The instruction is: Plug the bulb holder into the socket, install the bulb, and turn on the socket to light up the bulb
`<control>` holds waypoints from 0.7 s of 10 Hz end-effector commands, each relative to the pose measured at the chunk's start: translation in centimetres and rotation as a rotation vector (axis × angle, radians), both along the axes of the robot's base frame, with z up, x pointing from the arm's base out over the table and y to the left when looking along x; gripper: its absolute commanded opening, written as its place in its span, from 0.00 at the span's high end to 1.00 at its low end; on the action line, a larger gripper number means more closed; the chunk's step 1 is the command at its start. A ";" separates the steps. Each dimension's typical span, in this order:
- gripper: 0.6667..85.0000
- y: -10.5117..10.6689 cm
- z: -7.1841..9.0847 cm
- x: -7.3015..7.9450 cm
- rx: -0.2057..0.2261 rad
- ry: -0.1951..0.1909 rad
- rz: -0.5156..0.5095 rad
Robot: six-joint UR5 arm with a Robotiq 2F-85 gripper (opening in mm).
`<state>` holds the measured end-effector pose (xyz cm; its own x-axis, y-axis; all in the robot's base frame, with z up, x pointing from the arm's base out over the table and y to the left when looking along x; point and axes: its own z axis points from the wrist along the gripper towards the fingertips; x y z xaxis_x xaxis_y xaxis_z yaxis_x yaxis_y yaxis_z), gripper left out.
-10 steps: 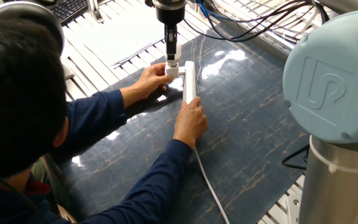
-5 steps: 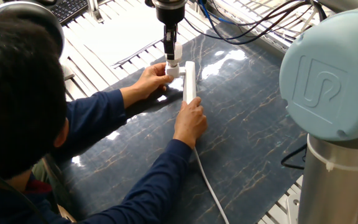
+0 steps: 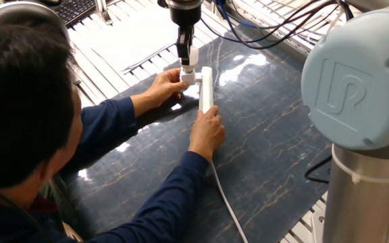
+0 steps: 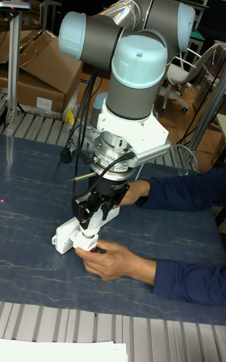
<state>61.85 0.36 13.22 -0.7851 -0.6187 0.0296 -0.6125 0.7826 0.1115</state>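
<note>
Fixed view, claw: your claw (image 3: 187, 63) hangs straight down from the top edge, and its fingers look clamped on a small white piece. I take that piece for the bulb (image 3: 190, 60), though it is too small to be sure.
Fixed view, holder: the bulb holder (image 3: 188, 77) sits directly under the claw, touching the left side of the socket (image 3: 206, 88). It reads as a small white block; its threaded mouth is hidden.
Fixed view, socket: a long white strip on the dark marbled desk (image 3: 269, 135). Its long axis runs away from the camera, and its cord (image 3: 225, 202) trails toward the near edge.
Fixed view, hands: the person's left hand (image 3: 163, 86) cups the holder from the left. The right hand (image 3: 207, 130) presses on the near end of the strip. The left hand is the one nearer your claw.
Fixed view, key relation: the holder lies straight below the claw, so the coming move looks like a turning one. Mind the fingers right beside it.
Tall view, claw: the claw (image 4: 89, 222) points down at the strip, closed around something white. What it holds I cannot tell from here.
Tall view, socket: the socket (image 4: 64, 235) lies slantwise on the desk (image 4: 37, 280), with one end free at the left.
Tall view, hands: one hand (image 4: 114, 260) holds the holder from the near side, just under the claw. The other hand (image 4: 133, 191) sits behind the claw.
Tall view, holder: white, just below the claw, beside the near hand.
</note>
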 end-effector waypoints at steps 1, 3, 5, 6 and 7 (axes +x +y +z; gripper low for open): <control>1.00 0.5 0.1 -0.1 0.022 0.019 -0.076; 1.00 0.4 0.2 -0.2 0.018 0.028 -0.128; 1.00 0.7 0.3 -0.1 0.021 0.032 -0.179; 1.00 0.7 0.3 -0.1 0.017 0.035 -0.213; 1.00 0.6 0.3 -0.1 0.013 0.037 -0.243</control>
<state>61.67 0.68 13.31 -0.8784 -0.4751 0.0528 -0.4654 0.8751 0.1326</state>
